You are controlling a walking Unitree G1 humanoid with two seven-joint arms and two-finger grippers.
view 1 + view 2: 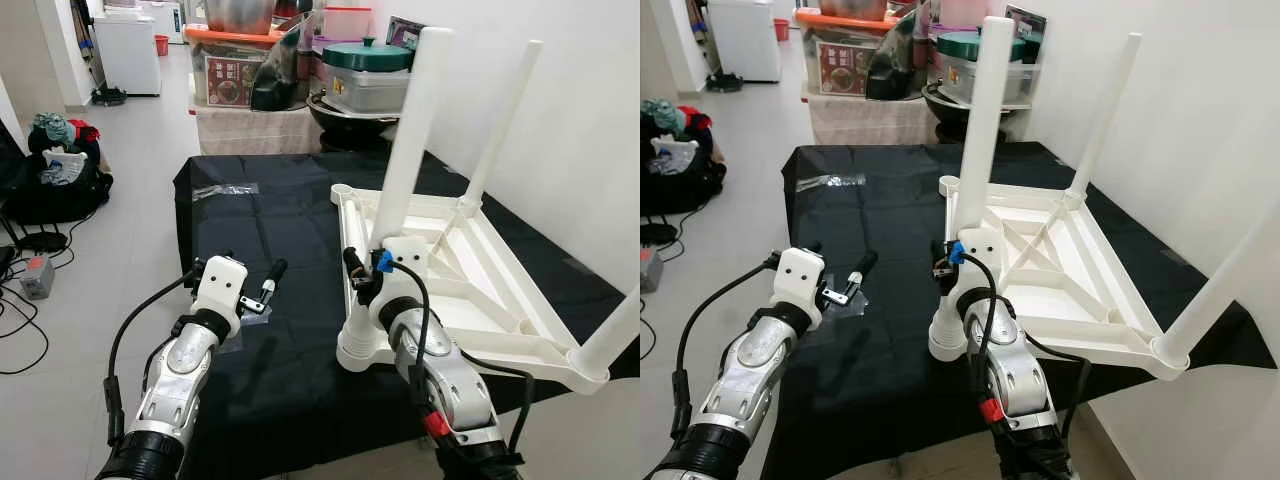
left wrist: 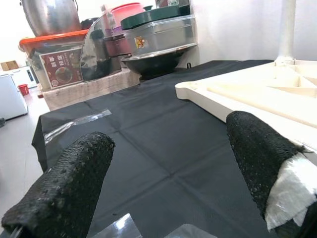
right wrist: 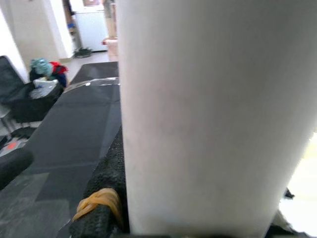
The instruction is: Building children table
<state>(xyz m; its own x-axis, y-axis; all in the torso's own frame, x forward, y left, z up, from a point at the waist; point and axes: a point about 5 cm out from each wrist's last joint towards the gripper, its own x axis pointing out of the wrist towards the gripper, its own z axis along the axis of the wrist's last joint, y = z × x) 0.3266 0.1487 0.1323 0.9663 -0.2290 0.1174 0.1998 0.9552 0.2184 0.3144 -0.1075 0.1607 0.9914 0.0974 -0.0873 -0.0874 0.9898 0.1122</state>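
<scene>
Spread wide, the fingers [image 2: 64, 193] of the left gripper [image 1: 262, 285] hold nothing, hovering low over the black cloth [image 1: 270, 215] just left of the upturned white table top [image 1: 470, 280]. Over on the right, the right gripper [image 1: 362, 278] has its fingers pressed around the base of a white table leg [image 1: 412, 130], which stands upright in the near corner socket. Two more legs [image 1: 500, 115] already stick up from other corners. Beyond the cloth sit stacked pots and containers [image 1: 365, 70].
</scene>
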